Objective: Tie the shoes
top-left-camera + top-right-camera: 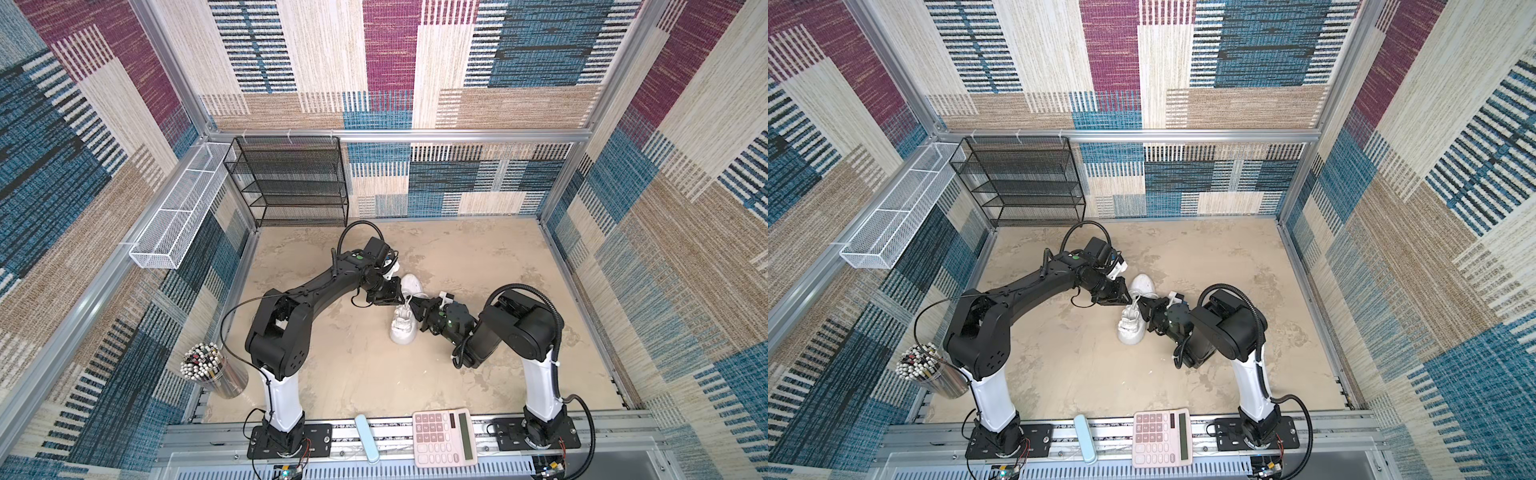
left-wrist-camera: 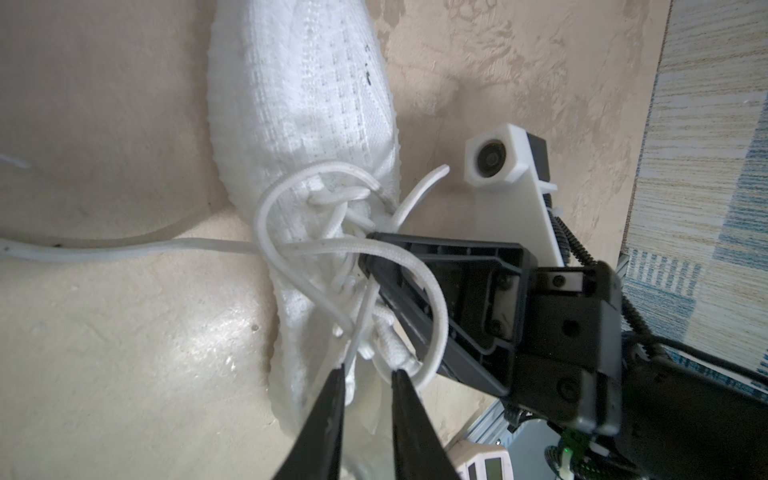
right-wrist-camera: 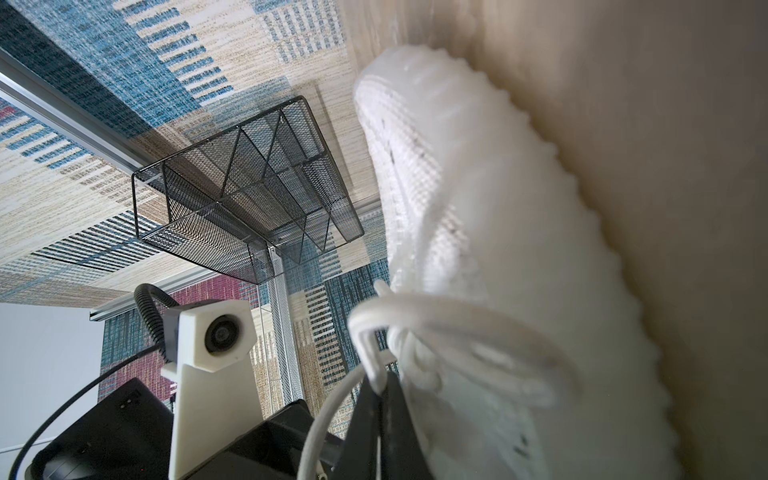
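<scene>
Shoe [image 1: 403, 328], white knit, corded laces [image 2: 208, 244] looped, right hand [image 2: 368, 257] pinching laces, left hand [image 2: 368, 370] slightly parted

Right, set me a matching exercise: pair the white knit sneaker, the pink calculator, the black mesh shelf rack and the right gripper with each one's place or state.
1 white knit sneaker
2 pink calculator
3 black mesh shelf rack
4 right gripper

a back left corner
b shut on a white lace
c front rail
d middle of the table

Pairs: 1-d, 2-c, 3-a, 4-b
</scene>
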Tool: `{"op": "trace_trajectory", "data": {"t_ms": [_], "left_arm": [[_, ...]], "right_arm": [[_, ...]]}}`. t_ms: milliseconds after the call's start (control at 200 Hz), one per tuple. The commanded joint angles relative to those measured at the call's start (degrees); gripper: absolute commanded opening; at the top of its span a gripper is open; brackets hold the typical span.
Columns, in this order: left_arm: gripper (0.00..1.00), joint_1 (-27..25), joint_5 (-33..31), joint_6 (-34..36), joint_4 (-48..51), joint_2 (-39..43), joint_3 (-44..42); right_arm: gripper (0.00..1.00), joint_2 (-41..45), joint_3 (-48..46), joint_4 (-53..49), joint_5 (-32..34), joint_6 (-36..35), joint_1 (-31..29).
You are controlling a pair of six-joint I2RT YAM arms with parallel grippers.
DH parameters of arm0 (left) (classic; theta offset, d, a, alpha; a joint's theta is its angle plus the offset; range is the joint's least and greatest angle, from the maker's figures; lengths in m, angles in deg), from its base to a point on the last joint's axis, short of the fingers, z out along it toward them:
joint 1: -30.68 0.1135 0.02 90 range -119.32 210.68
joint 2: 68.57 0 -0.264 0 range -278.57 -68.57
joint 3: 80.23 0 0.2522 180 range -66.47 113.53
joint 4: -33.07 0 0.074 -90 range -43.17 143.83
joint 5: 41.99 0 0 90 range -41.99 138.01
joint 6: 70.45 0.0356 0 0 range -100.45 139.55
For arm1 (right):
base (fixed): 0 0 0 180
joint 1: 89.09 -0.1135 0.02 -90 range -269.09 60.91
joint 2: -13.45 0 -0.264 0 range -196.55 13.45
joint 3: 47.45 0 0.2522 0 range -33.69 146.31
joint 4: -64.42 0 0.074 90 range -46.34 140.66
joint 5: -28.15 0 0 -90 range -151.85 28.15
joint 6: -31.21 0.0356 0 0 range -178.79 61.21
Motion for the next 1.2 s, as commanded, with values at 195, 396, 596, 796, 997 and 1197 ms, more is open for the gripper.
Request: {"op": "trace_trajectory", "data": {"t_ms": [195, 396, 596, 796, 997, 1197], "left_arm": [[0.25, 0.06, -0.19, -0.7, -1.39, -0.07, 0.11], [0.25, -0.01, -0.7, -0.56, -1.42, 0.49, -0.08], [0.28, 0.03, -1.23, -0.56, -1.35, 0.96, -0.08], [0.28, 0.09, -1.15, -0.66, -1.43, 1.15, 0.08], [0.28, 0.14, -0.64, -0.75, -1.48, 0.8, -0.17], [0.28, 0.07, -1.08, -0.73, -1.56, 1.02, -0.36]], "right_arm": [[0.0, -0.4, 0.26, 20.7, -0.25, 0.46, -0.06], [0.0, -0.5, 0.35, 22.25, -0.09, 0.63, -0.05], [0.0, -0.15, -0.11, 23.33, 0.53, 0.48, -0.02], [0.0, 0.2, -0.46, 23.55, 0.65, 0.39, 0.08], [0.0, 0.12, 0.69, 23.85, -0.12, 0.19, 0.03], [0.0, -0.24, 1.05, 25.12, -0.1, 0.28, 0.03]]}}
